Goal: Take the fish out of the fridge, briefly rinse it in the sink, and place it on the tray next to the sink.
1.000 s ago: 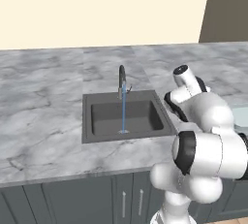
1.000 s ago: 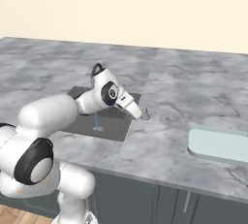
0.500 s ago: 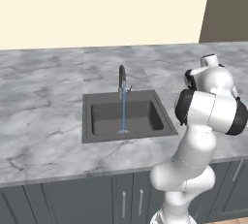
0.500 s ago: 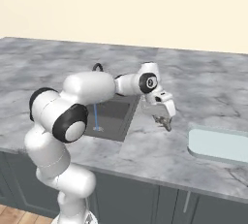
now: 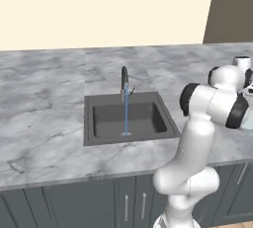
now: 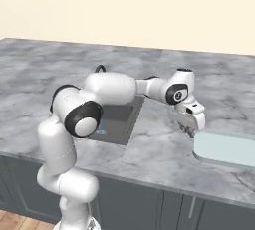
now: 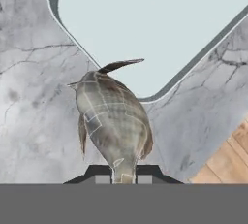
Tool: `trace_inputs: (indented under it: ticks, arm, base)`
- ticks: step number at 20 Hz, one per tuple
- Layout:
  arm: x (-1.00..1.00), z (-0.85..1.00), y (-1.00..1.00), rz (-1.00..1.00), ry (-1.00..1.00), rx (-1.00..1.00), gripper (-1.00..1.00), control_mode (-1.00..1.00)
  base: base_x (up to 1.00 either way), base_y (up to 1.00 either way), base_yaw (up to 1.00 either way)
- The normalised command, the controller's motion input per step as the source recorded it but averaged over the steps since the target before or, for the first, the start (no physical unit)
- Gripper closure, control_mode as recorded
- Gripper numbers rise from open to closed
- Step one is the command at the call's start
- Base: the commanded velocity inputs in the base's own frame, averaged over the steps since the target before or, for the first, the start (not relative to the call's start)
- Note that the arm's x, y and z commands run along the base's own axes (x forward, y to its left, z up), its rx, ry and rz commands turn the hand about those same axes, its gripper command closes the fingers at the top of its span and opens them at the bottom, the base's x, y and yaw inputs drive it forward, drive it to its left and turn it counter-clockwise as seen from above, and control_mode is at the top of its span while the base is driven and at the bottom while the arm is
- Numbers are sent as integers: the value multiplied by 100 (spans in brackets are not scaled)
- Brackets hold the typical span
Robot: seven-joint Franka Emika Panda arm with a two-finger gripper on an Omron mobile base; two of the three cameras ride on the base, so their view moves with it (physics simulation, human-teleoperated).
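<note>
- Hand view gives us the close detail: the fish (image 7: 114, 121), grey-brown and scaled, hangs straight out from the gripper (image 7: 122, 178), with its far end reaching over a rounded corner of the tray (image 7: 160, 19).
- Same view: grey marble worktop (image 7: 34, 97) under the fish, and a patch of wood floor (image 7: 227, 155) past the counter edge.
- Right base view gives us the layout the hand camera lacks: the arm stretched from the sink (image 6: 122, 119) side across to the tray (image 6: 226, 147), with the gripper (image 6: 189, 129) just at the tray's near end, above the worktop.
- In that view the fish is too small for us to make out.
- Left base view is where we see the tap (image 5: 124, 81) running a thin stream of water (image 5: 126, 113) into the sink (image 5: 129, 118).
- The arm bulk blocks the right side there; we get a sliver of the tray (image 5: 247, 123) at the frame edge.
- Jaws: closed down tight on the fish's near end, with a dark tip on each side of it.
- Fish is held in the air; we can't tell whether its tip touches the tray.
- Count: one fish, one tray, one sink, one tap, one gripper.
</note>
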Motion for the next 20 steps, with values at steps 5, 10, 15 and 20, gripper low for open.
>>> trace_inputs:
  ticks: [5,10,15,20]
  arm:
    - [39,-28,-91,-6,-10,1,100,-100]
    - [44,-21,-89,-5,-12,0,100,-100]
    - [38,-63,-77,0,-11,-3,-100,-100]
    - [-7,44,3,-14,-8,2,-100,-100]
  base:
    - [0,0,0]
    - [0,0,0]
    - [0,0,0]
    - [0,0,0]
